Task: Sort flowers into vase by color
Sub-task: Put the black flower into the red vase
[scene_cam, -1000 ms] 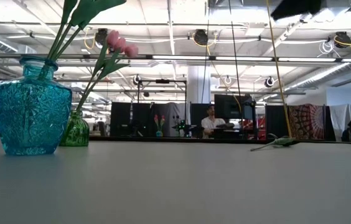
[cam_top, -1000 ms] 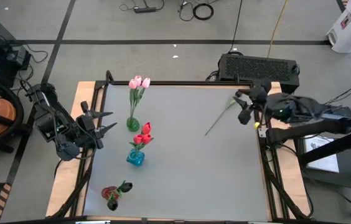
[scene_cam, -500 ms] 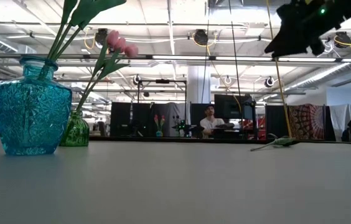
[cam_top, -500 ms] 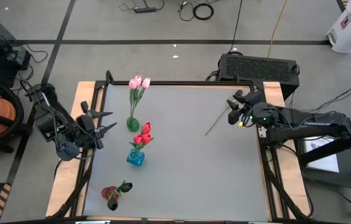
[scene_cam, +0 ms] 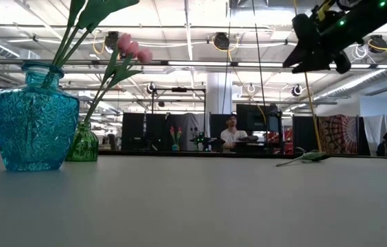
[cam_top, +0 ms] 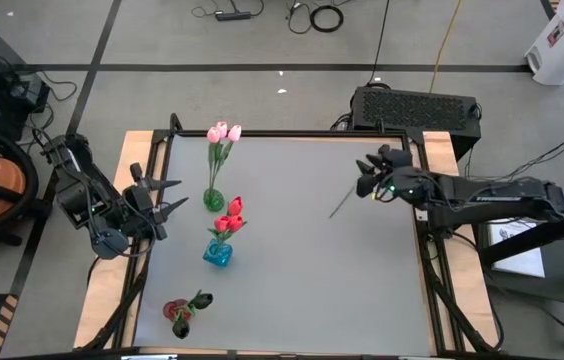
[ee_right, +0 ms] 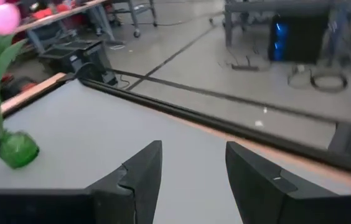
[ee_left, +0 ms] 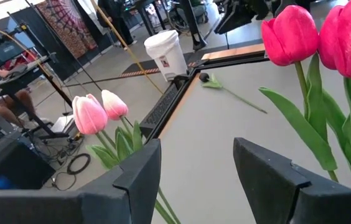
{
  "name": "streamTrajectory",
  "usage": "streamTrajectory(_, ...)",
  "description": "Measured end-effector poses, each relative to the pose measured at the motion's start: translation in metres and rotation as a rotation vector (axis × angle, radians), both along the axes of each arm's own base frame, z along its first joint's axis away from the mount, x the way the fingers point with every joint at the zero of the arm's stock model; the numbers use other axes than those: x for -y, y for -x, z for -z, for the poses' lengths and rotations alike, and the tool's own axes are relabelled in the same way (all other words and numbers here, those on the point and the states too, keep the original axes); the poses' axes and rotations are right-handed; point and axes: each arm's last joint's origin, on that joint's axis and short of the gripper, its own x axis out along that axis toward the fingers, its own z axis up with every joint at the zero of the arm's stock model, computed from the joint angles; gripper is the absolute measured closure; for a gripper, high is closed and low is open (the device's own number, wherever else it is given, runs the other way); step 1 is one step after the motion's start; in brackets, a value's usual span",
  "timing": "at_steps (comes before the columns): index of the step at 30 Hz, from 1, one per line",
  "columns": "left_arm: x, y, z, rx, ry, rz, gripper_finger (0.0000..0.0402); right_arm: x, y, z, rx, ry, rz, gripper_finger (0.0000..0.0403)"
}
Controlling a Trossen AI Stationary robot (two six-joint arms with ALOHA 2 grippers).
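Place: a large open robotics lab or workshop hall.
Ceiling: bare beams, pipes and strip lights (scene_cam: 180,63) ran overhead.
Floor: grey concrete, with loose cables (cam_top: 314,15) at 12 o'clock from the table (cam_top: 292,260).
Workstations: monitors (scene_cam: 252,118) and a seated person (scene_cam: 232,132) showed beyond the table.
Gear: a black equipment case (cam_top: 414,107) stood at 1 o'clock, a white bin (cam_top: 562,42) at 2 o'clock.

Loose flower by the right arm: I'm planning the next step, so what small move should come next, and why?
Probably lower the right gripper onto the loose flower. It hovers open above the stem's far end, and the flower lies flat on the table, unheld.
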Motion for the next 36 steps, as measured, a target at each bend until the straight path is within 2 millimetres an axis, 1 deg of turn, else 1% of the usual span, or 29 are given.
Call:
streamTrajectory(7,0.0,0.0,0.0,0.0,-0.001,0.0,0.0194,0.011,-0.012,0.021,0.087,-0.21,0.178,0.0234)
streamTrajectory(11,0.0,0.0,0.0,0.0,-0.001,0.0,0.0194,0.02,-0.013,0.033,0.125,-0.306,0.301,0.0234)
streamTrajectory(18,0.001,-0.001,0.001,-0.005,-0.006,0.0,0.0194,0.037,0.002,0.044,0.148,-0.43,0.51,0.0234)
streamTrajectory(29,0.007,-0.005,0.003,-0.024,-0.03,0.0,0.0194,0.059,0.017,0.052,0.148,-0.755,0.518,0.0234)
streamTrajectory(36,0.011,-0.009,0.005,-0.038,-0.047,0.0,0.0194,0.072,0.033,0.059,0.136,-0.848,0.637,0.0234)
